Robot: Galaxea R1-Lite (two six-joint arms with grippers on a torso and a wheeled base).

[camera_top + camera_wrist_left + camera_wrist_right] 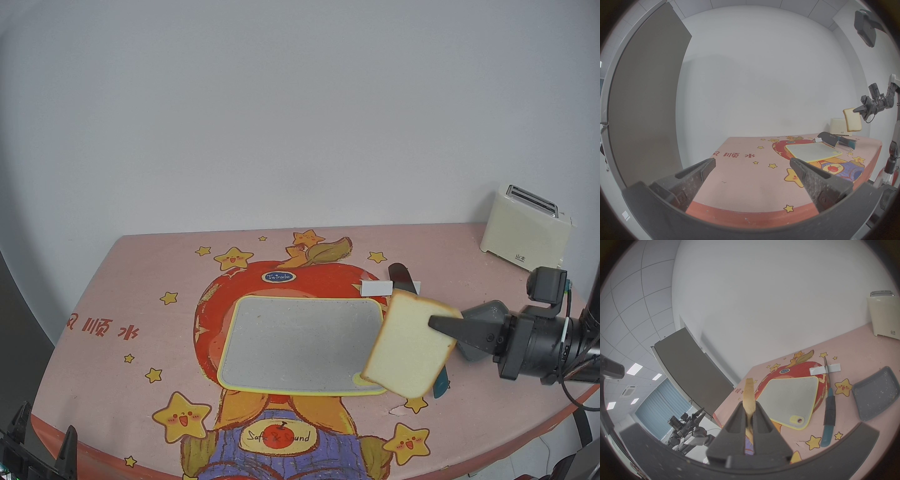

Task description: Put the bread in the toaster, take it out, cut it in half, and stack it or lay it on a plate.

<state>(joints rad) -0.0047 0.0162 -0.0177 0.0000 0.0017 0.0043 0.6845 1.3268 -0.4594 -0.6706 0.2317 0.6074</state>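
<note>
A pale slice of bread (pixel 409 350) hangs in the air over the right end of the grey cutting board (pixel 300 344), with my right gripper (pixel 447 325) shut on its right edge. In the right wrist view the bread (pixel 749 399) shows edge-on between the fingers. The cream toaster (pixel 526 234) stands at the table's far right corner, slots empty. A knife (pixel 829 408) with a blue handle lies right of the board, and a grey square plate (pixel 875 394) lies further right. My left gripper (pixel 753 175) is open and empty off the table's near left edge.
The pink table (pixel 156 275) bears a cartoon apple print. A white tag (pixel 376 288) lies by the knife blade. A plain wall backs the table. A dark panel (pixel 640 103) stands beside the table's left side.
</note>
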